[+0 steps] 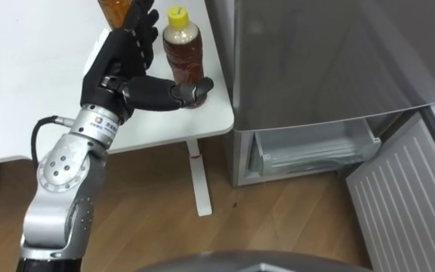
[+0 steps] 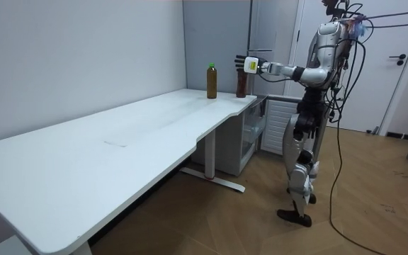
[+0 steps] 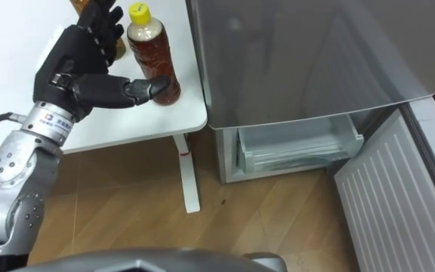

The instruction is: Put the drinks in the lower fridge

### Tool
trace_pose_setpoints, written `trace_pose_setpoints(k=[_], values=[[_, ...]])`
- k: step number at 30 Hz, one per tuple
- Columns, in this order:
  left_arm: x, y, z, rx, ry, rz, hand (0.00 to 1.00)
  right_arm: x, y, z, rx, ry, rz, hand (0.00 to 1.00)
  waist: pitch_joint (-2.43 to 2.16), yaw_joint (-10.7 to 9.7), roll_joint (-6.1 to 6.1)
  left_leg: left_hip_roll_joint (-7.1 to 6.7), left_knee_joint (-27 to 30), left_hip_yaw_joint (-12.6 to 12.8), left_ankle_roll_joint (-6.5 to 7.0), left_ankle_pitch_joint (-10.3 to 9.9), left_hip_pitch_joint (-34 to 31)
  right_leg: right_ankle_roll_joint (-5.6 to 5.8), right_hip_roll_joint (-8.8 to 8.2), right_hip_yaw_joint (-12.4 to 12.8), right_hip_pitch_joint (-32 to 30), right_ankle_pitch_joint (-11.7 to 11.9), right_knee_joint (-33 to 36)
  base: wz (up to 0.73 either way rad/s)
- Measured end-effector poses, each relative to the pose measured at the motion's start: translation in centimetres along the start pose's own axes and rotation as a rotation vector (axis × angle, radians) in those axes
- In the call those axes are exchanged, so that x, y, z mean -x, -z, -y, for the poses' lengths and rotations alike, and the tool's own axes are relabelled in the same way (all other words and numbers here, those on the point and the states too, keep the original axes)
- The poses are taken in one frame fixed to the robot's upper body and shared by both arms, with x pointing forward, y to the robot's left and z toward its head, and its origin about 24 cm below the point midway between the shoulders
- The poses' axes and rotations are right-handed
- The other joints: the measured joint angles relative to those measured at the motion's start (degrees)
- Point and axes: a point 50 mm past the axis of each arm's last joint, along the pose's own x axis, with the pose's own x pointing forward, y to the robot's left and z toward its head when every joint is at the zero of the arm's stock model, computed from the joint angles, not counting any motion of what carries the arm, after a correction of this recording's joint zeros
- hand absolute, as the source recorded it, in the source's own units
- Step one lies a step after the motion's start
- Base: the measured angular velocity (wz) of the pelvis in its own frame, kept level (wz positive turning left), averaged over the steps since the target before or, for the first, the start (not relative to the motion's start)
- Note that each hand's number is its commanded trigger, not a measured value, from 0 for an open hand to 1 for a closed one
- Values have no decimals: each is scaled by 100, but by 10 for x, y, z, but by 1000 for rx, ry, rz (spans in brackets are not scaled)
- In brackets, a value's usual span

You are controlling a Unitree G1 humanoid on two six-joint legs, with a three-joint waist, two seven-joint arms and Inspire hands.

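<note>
Standing at the corner of the white table (image 1: 21, 75), right by the grey fridge (image 1: 316, 60), left arm stretched fwd over the tabletop. My left hand (image 1: 119, 72) is open: fingers straight and pointing away from me, thumb stuck out sideways twd the fridge. Yellow-cap btl (image 1: 183, 57), brown drink inside, stands upright nr the table's corner, just to the fridge side of my fingers. Thumb tip sits low in front of its base; can't tell if it's actually touching, and nothing's wrapped round the btl. 2nd btl (image 1: 115, 9), orange-ish, stands farther back on the table, partly behind my fingertips; room view shows it upright w/ a green cap, just beside the first. Fridge's lower door (image 1: 406, 196) hangs wide open, w/ a clear drawer (image 1: 316, 147) showing in the bottom compartment. Both drinks are on the table.
</note>
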Motion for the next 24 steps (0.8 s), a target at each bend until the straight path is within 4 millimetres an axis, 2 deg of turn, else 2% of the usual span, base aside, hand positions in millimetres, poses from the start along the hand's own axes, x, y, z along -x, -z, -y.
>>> trace_pose_setpoints(k=[7, 16, 24], values=[[-5, 5, -9, 2, -57, -35, 0, 0, 3, 0, -1, -1, -33, 0, 2, -19, -2, 2, -3, 58, 0, 0, -13, 0, 3, 60, -7, 0, -2, -3], [-7, 11, -12, 6, -96, -68, 0, 1, -3, 1, -6, 0, -3, 0, -3, -94, -72, 3, -6, 67, 0, 0, 17, -1, 5, 77, -12, 0, -1, 0], [-12, 7, -14, 1, -104, -50, 0, 1, -1, -1, 17, -16, -17, 0, -13, -148, -88, 4, -6, 67, 0, 0, 18, -2, 6, 82, -14, 2, 4, 0]])
